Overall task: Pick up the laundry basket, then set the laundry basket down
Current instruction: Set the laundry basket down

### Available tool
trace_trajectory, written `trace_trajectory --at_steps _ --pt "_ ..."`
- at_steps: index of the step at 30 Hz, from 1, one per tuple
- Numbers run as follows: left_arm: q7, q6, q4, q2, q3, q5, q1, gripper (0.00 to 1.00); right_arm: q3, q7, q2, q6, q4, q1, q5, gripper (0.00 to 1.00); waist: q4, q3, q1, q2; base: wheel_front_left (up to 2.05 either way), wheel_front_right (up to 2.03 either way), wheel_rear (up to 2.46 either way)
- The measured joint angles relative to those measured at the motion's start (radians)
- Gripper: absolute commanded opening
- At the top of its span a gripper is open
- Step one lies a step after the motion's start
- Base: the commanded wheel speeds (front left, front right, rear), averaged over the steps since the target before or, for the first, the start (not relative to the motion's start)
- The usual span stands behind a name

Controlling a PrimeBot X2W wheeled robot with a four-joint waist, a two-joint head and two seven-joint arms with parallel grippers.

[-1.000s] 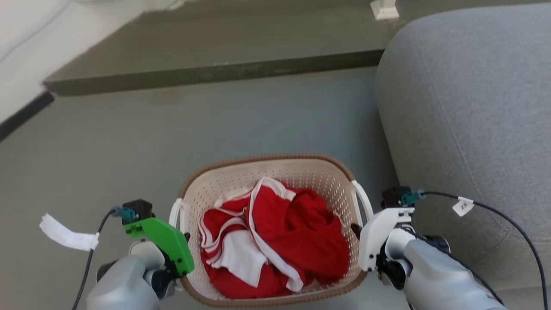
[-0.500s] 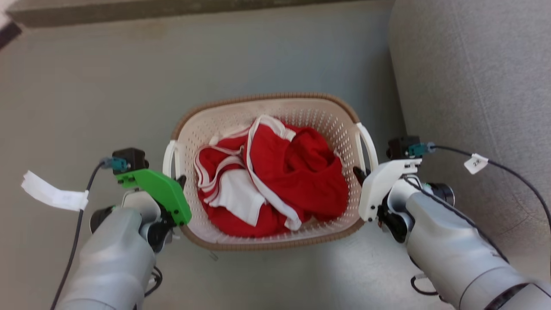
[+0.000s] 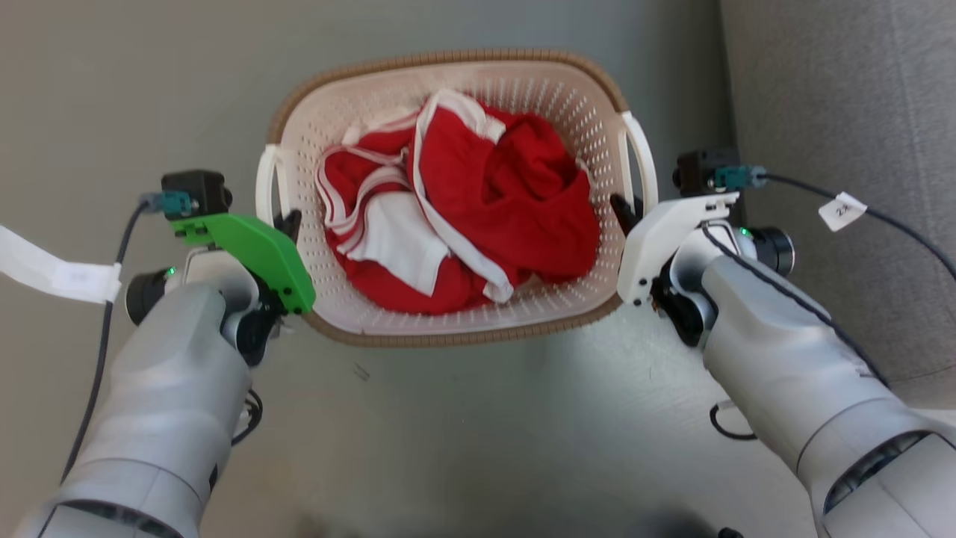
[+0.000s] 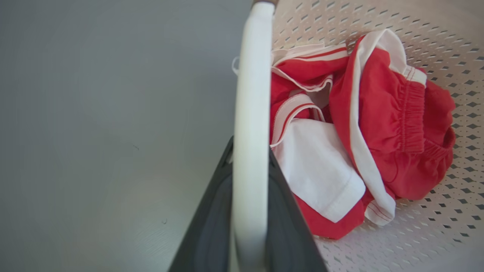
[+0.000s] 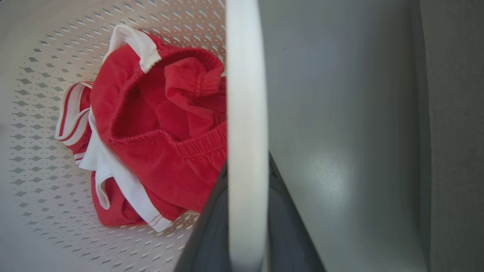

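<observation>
At the left, the left gripper [image 3: 290,221] was clamped on the white left handle [image 3: 267,179] of the laundry basket [image 3: 448,332]. The left wrist view showed one of its dark fingers [image 4: 211,211] on each side of the loop. The basket sat between the two arms over the grey floor [image 3: 485,433], just left of a grey sofa [image 3: 836,112]. Whether it touched the floor could not be told. Its mouth faced up and its long axis ran left to right, with a handle at each short end. It looked light: thin perforated plastic, stiff but likely to flex. It held only soft red and white clothes [image 3: 485,194], which could slide if it tilted. The loops seemed smooth, so a level hold on both suited it best. At the right, the right gripper [image 3: 624,212] was likewise closed around the right handle [image 3: 644,161].
</observation>
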Motion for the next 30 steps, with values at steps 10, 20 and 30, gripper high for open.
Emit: trace_trajectory --at_steps 10,20,30 --pt "-0.048 0.009 -0.022 0.011 0.0 0.018 -0.104 0.0 0.001 -0.049 -0.013 -0.013 -0.003 -0.109 -0.023 0.0 0.01 0.144 0.0 0.0 0.0 0.0 0.0" --pt "-0.093 0.009 -0.031 0.014 0.001 0.03 -0.198 0.0 -0.014 -0.089 -0.023 -0.035 -0.003 -0.204 -0.031 0.0 0.018 0.289 0.0 0.0 0.0 0.0 0.0" --pt "-0.131 0.008 -0.021 0.012 -0.008 0.048 -0.216 0.0 -0.017 -0.114 -0.02 -0.035 0.012 -0.223 -0.031 0.0 0.023 0.398 -0.0001 0.0 0.0 0.0 0.0"
